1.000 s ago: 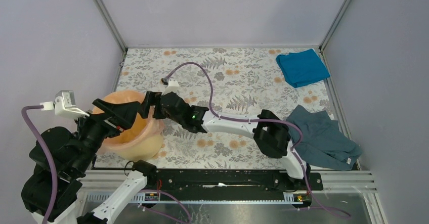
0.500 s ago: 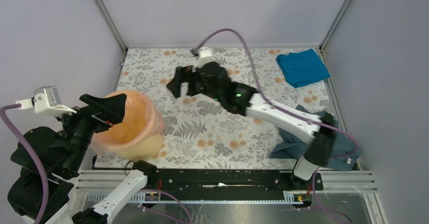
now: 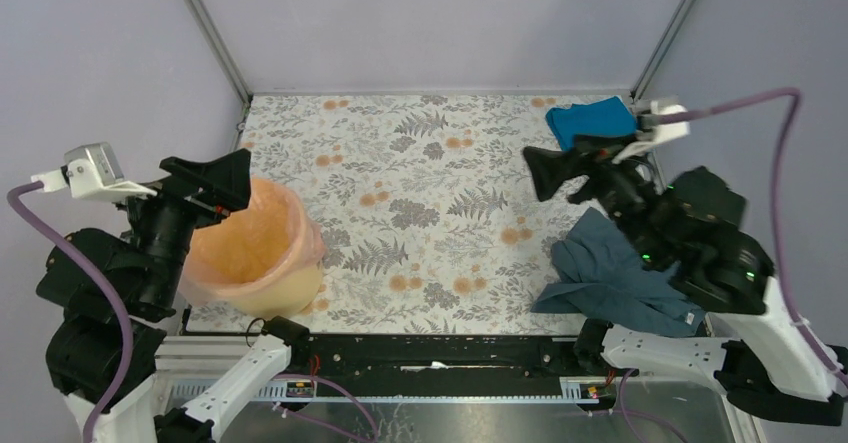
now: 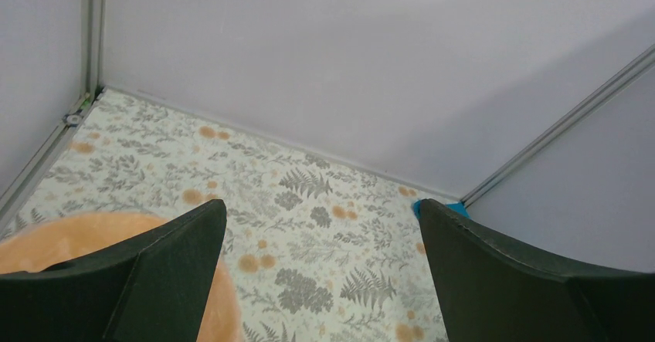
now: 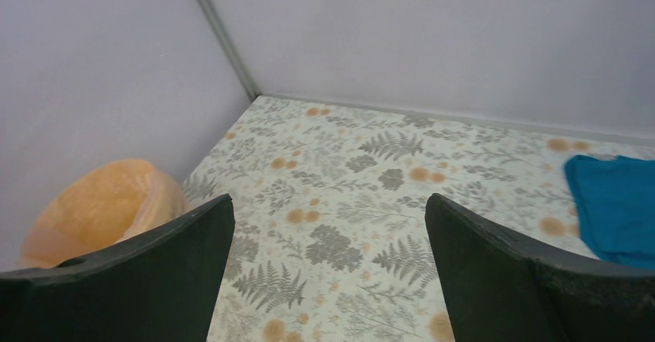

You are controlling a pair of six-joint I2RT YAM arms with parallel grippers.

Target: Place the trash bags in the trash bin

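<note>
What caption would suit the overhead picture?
Left gripper and right gripper open, pink trash bag lining the orange bin.

Floral-print surface (image 3: 440, 168) carries three things: bin (image 3: 290, 288) at near-left edge, blue cloth (image 3: 588, 123) flat in far-right corner, grey cloth (image 3: 612, 275) crumpled at near-right, both cloths well apart from bin.

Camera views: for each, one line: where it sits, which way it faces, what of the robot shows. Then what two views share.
Top external: above and behind the robot, looks down on the table; shows left gripper by the trash bin, right gripper near the bright blue cloth.
Left wrist: rides that wrist, faces the far right corner; its open fingers show.
Right wrist: rides that wrist, faces the far left corner; its open fingers show.
Shared: both wrist views catch that bin and cloth.
</note>
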